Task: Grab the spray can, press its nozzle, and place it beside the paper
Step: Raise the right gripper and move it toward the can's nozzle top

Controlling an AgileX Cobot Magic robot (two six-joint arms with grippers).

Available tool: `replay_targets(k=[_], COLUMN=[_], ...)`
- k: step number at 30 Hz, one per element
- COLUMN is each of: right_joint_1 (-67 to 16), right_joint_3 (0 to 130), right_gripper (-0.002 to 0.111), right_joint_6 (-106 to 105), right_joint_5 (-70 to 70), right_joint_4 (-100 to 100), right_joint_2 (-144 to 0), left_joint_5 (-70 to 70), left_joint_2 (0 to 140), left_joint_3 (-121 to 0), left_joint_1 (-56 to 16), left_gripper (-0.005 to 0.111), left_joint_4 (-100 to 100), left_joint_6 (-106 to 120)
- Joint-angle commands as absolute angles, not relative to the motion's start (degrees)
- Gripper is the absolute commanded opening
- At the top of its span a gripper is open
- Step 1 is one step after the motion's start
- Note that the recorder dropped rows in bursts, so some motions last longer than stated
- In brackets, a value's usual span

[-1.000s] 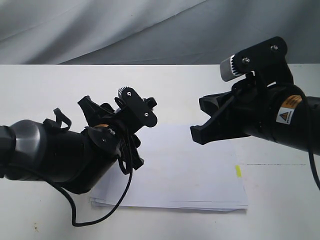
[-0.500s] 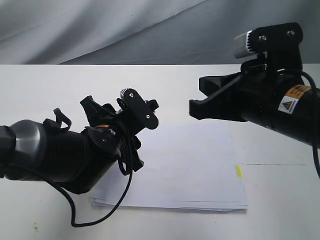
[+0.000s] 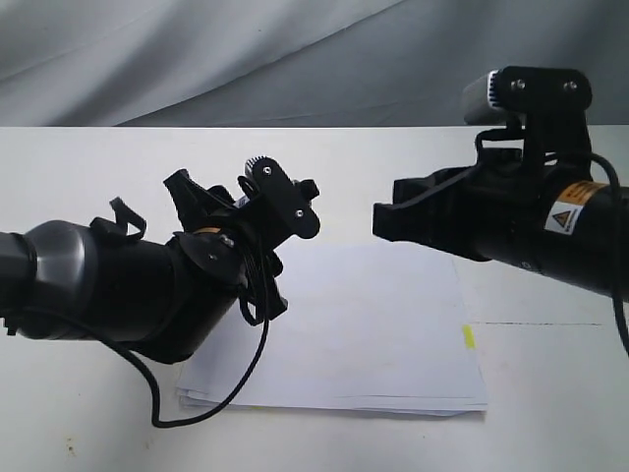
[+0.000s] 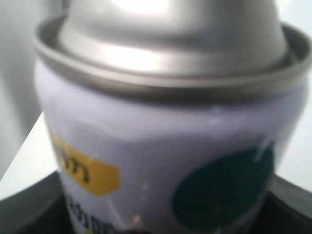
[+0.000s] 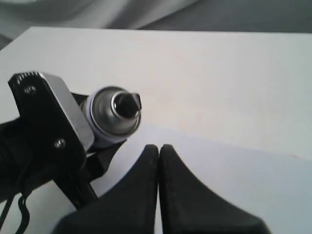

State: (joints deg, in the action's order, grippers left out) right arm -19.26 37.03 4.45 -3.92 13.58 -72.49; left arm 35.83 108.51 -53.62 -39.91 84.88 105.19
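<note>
Spray can (image 4: 161,146): being held off the tabletop (image 3: 98,167), over the paper's (image 3: 364,334) 10 o'clock corner | left end effector (image 3: 234,228): pinching it | right end effector (image 5: 158,148): tips pressed together, facing in from 3 o'clock | step: going for the nozzle (image 5: 126,104) press | next: aligning tips, pushing squarely

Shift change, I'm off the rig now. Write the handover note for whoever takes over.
Left gripper: fingers closed on the can, held in the air above the table, near the paper's far edge.
Right gripper: fingers shut, empty, tips pointed toward the nozzle but short of it.
Done: can picked up.
Left: press the nozzle, then set the can down beside the paper.
</note>
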Motion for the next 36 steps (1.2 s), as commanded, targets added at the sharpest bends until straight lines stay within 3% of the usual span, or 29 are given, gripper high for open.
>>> replay_targets(k=[1, 12, 20, 26, 36], right_joint_1=[-18.22, -5.04, 3.95, 9.39, 8.37], right_joint_3=[38.11, 62.94, 80.19, 81.73, 81.73], right_gripper=[0.0, 0.0, 0.0, 0.0, 0.0], right_joint_6=[5.13, -1.64, -25.6, -36.93, -44.64], right_joint_5=[0.59, 30.26, 51.74, 60.57, 65.32], right_joint_4=[16.11, 17.54, 44.14, 60.52, 70.54], right_joint_2=[-72.41, -83.75, -100.16, -110.16, -116.35], left_joint_5=[37.59, 37.48, 37.33, 37.33, 34.14], left_joint_2=[108.08, 108.08, 108.08, 108.08, 108.08], left_joint_3=[-54.97, -54.86, -54.86, -54.86, -54.86], left_joint_1=[-40.23, -40.23, -40.23, -40.23, -40.23], left_gripper=[0.0, 0.0, 0.0, 0.0, 0.0], left_joint_4=[85.42, 88.34, 89.32, 89.32, 87.29], left_joint_6=[106.6, 108.02, 108.32, 108.32, 108.54])
